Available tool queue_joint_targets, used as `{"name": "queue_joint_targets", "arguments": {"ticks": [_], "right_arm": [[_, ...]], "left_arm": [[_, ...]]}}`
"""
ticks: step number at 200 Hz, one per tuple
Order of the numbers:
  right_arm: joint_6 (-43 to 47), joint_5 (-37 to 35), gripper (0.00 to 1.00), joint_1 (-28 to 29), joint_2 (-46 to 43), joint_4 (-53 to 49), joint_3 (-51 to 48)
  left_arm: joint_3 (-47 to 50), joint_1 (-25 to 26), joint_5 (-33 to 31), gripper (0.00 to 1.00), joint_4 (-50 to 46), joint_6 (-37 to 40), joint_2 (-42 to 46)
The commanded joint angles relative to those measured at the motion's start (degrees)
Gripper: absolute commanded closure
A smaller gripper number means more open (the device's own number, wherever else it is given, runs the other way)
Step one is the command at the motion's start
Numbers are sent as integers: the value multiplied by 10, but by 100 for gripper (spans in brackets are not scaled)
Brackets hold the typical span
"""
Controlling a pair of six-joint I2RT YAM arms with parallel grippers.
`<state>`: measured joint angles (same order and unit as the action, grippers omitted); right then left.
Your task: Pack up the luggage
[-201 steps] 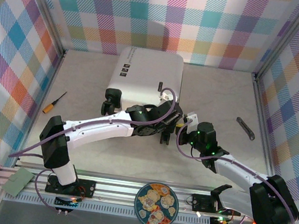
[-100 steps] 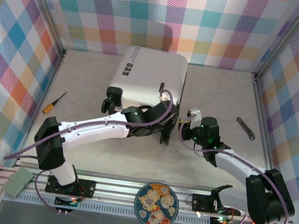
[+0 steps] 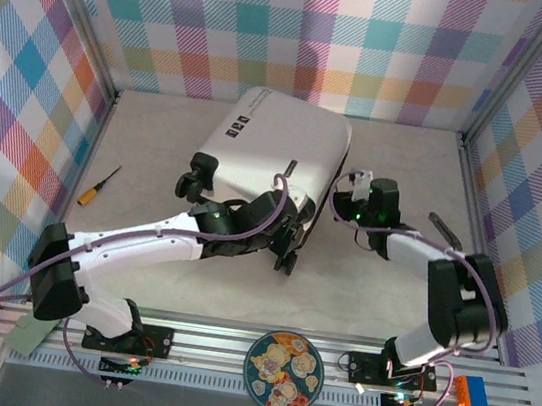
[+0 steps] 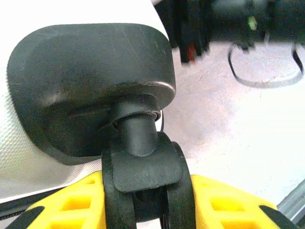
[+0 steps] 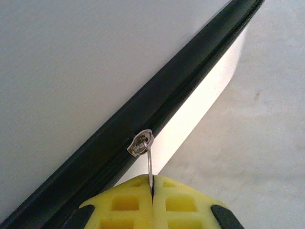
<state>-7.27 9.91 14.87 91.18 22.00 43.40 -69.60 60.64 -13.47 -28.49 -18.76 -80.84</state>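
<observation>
Lying closed and skewed on the far middle of the table (image 3: 389, 300), the luggage (image 3: 274, 143) was gripped at two points: the left gripper (image 4: 147, 202) was clamped on one black wheel (image 4: 143, 174) at its near corner, and the right gripper (image 5: 152, 200) had its fingers pressed together on the zipper pull (image 5: 149, 167) along its right edge.

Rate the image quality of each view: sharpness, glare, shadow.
Top external: even light, sharp, with a soft shadow on the back wall behind the luggage. Left wrist: the caster wheel is crisp, the white shell top left is blown out, the background arm is smeared. Right wrist: the zipper pull is sharp, the table beyond goes soft.
</observation>
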Motion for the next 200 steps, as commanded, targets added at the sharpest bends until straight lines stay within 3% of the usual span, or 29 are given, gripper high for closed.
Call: {"name": "queue_joint_targets", "arguments": {"ticks": [1, 25, 63, 76, 122, 138, 156, 200], "right_arm": [[-41, -40, 100, -66, 53, 32, 79], [-77, -20, 100, -108, 98, 16, 136], [-81, 5, 100, -100, 72, 15, 114], [-72, 2, 100, -87, 51, 15, 89], [-51, -41, 100, -16, -55, 10, -21], [-57, -54, 100, 5, -91, 11, -59], [-63, -67, 100, 32, -126, 10, -100], [-85, -81, 100, 66, -171, 12, -161]], "left_arm": [[32, 8, 13, 90, -77, 21, 58], [64, 7, -26, 88, -96, 3, 107], [96, -18, -94, 82, -128, -37, 149], [108, -42, -109, 76, -130, -50, 157], [145, -152, -126, 67, -115, -72, 182], [152, -182, -131, 52, -118, -78, 193], [153, -209, -136, 45, -127, -77, 199], [157, -292, -149, 42, -134, -70, 204]]}}
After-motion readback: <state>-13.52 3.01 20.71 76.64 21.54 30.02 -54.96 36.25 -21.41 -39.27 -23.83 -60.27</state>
